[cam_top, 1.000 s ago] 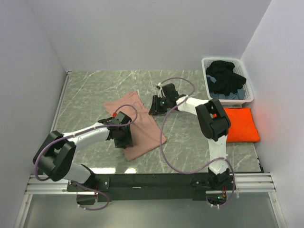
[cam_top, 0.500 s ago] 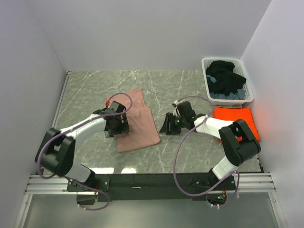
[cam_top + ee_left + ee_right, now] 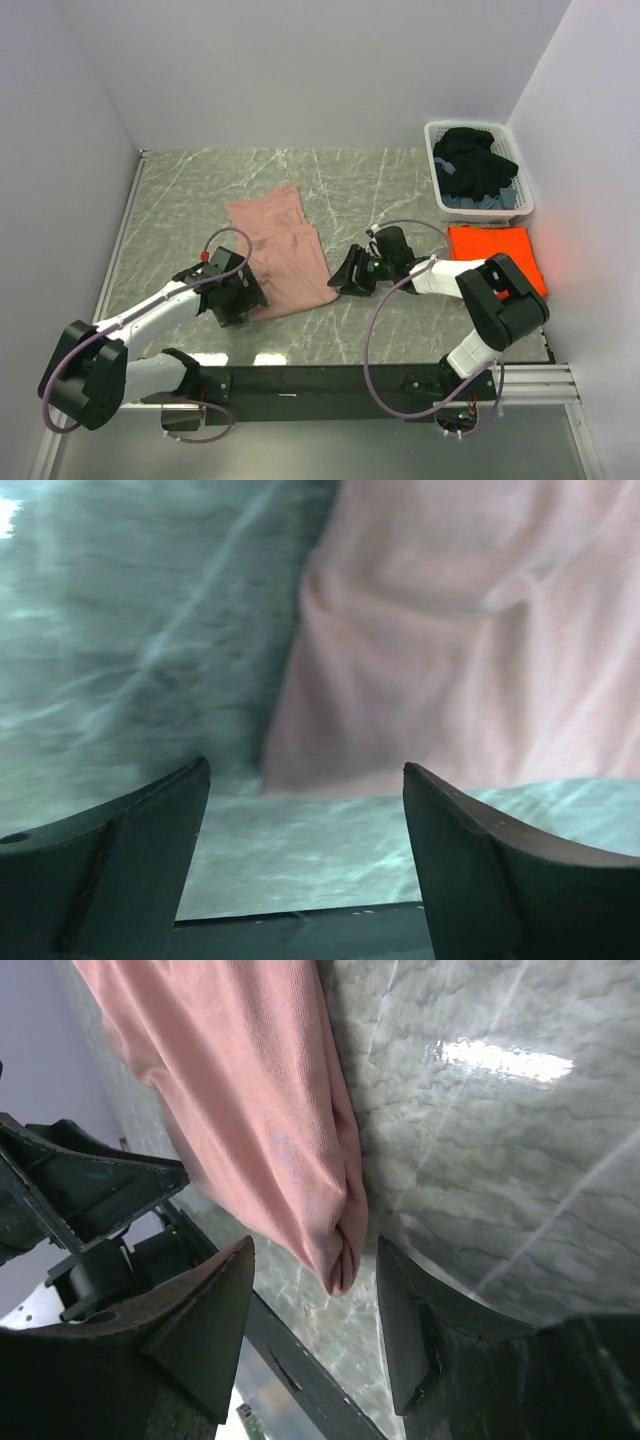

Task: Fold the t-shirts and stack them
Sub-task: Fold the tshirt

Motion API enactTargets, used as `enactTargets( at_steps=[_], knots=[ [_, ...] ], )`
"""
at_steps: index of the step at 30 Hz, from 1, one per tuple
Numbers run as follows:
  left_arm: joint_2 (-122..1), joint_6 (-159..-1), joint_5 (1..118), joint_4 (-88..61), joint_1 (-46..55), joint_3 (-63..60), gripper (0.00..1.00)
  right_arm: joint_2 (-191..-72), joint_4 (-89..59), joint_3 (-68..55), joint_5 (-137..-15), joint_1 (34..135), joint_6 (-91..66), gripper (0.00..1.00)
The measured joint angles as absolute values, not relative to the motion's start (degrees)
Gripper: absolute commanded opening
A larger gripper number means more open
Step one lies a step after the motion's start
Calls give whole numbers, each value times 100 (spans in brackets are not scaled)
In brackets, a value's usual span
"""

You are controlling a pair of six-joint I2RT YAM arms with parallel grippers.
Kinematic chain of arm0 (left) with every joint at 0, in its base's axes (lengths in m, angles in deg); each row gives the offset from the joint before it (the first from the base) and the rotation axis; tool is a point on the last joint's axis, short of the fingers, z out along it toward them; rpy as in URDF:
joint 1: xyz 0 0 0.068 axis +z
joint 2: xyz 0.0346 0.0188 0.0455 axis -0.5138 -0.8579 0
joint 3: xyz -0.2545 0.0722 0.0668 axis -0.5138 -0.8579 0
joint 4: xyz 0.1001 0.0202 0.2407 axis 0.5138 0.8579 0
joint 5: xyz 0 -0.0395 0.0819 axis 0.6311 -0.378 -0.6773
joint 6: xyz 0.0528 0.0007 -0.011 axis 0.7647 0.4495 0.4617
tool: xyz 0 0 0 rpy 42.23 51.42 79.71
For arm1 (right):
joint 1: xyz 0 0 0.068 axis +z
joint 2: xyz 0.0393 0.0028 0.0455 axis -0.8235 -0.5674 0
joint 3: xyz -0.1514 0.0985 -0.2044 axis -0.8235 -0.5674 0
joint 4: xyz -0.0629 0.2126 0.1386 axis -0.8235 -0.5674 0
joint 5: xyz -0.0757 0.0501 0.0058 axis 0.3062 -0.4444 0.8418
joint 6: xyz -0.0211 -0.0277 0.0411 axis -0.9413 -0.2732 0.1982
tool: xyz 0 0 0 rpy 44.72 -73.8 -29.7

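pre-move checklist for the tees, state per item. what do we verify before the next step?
1. Left gripper open, nothing held: ok.
2. Right gripper open, corner of the pink tee in front of it, not gripped: ok.
3. Fold on the pink tee, lying flat: ok.
4. Orange tee folded, nothing on top: ok.
5. Tees stacked: not ok, they lie apart.
6. Basket out of the path between the tees: ok.
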State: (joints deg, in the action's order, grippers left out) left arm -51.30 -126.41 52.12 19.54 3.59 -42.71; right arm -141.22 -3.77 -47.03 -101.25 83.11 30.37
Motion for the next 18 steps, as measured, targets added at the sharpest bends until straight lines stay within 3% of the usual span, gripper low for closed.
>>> enactTargets(
  at_steps=[4,11,18],
  knots=[
    [-5316,-12799,5505,1653,361,-4269,77,-14312,-135,-4753,-10232,8388,3238,59],
    [-5403,-12969,5876,1371,363,-4341,73,-14434,-113,-4779,-10276,8482,3345,57],
    [-5506,-13063,6010,1316,361,-4411,48,-14723,162,-4773,-10486,8493,3437,45]
  ],
)
